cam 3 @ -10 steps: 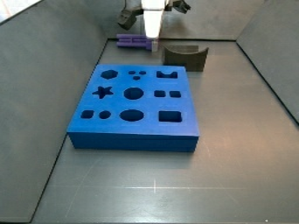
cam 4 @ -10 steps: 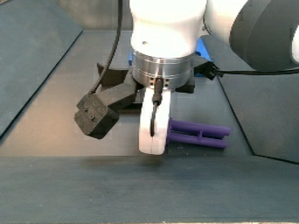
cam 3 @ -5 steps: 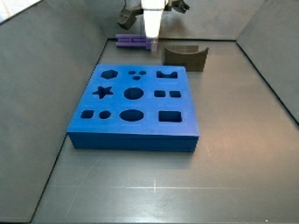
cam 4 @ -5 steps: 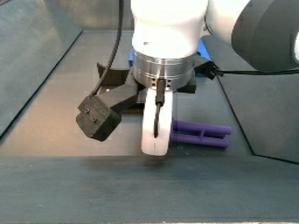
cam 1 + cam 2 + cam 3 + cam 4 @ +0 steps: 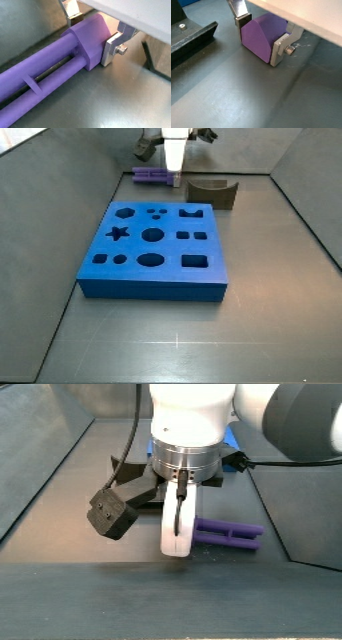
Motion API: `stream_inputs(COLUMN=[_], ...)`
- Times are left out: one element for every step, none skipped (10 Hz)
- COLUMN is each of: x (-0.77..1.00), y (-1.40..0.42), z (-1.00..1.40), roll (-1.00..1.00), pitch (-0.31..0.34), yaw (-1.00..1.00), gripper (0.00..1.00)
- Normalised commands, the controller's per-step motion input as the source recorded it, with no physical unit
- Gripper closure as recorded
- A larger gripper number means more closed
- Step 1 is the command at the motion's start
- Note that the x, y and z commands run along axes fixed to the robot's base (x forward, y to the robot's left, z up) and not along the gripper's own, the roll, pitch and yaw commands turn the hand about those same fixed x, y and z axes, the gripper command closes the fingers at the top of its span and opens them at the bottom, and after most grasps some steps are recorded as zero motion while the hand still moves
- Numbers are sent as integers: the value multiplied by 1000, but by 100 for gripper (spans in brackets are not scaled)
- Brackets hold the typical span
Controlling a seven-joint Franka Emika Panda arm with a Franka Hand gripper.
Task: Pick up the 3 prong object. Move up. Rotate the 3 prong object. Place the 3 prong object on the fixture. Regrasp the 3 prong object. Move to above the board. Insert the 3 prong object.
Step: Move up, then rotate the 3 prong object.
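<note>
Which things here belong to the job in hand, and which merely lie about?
Job in hand:
3 prong object, between the pincer fingers, on the floor
fixture
board

Lying about:
Nothing; only rig parts show, like the dark bracket.

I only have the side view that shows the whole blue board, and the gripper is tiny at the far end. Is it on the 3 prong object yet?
Observer: Yes. In both wrist views the gripper straddles the block end of the 3 prong object, and its fingers look pressed against opposite sides.
Operator: Is the piece off the floor?
Observer: No. In a side view the 3 prong object lies flat on the grey floor, sticking out sideways from the gripper.
</note>
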Motion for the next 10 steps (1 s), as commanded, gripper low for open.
stream_inputs(x=[-3,-6,-6,-9,-1000,-1000,-1000,-917,-715,-554], y=[-66,-39,-25,-16,-992,-991,-920,-775,-515,-315], z=[743,624,528,261,703,664,637,536,328,161], roll=[-24,-26,-28,-32,0,18,39,52,58,55], pitch=[25,38,45,47,0,-41,-53,-51,-39,-24], yaw=[-11,-2,2,7,0,6,13,18,20,23], gripper=[100,100,100,100,100,100,100,100,100,100])
